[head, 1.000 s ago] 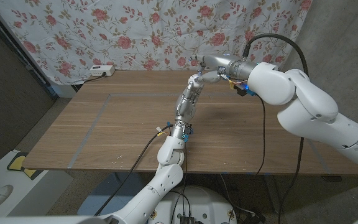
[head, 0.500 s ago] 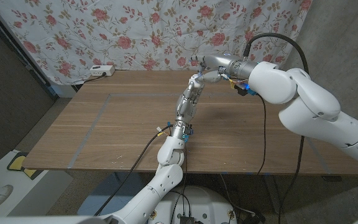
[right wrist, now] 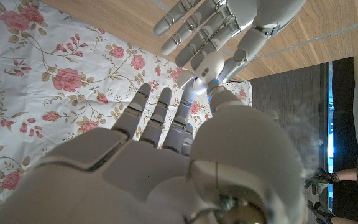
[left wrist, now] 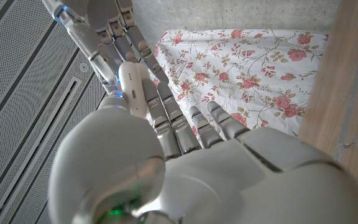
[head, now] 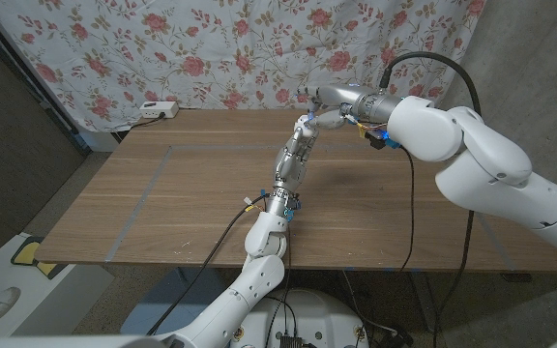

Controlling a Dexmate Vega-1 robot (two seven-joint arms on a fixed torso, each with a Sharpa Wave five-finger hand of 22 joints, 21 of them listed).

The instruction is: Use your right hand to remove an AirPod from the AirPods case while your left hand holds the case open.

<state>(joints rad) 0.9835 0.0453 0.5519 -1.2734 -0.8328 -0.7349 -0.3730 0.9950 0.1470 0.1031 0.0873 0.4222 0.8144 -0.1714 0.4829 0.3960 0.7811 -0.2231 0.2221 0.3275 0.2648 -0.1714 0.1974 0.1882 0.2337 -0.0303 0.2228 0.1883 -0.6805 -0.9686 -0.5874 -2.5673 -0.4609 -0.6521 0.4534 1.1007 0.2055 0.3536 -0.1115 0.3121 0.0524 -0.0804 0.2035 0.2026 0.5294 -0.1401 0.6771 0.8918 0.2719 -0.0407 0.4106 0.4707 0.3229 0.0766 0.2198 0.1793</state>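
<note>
High over the table's far side, the left hand (head: 305, 129) holds the case (left wrist: 132, 87) at its fingertips, meeting the right hand (head: 329, 95). The right hand's fingers (right wrist: 157, 115) are spread; whether they pinch anything I cannot tell. An AirPod is likely tiny, light, glossy and slippery, so pinch its top gently.

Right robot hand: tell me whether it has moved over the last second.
No. The right robot hand holds the same spot against the table's far edge.

The surface (head: 182, 193) is matt brown wood with visible grain. Behind it hangs a floral cloth backdrop (head: 211, 48). Both hands, left hand (head: 303, 135) and right hand (head: 319, 97), show smooth, glossy white plastic and grey metal.
</note>
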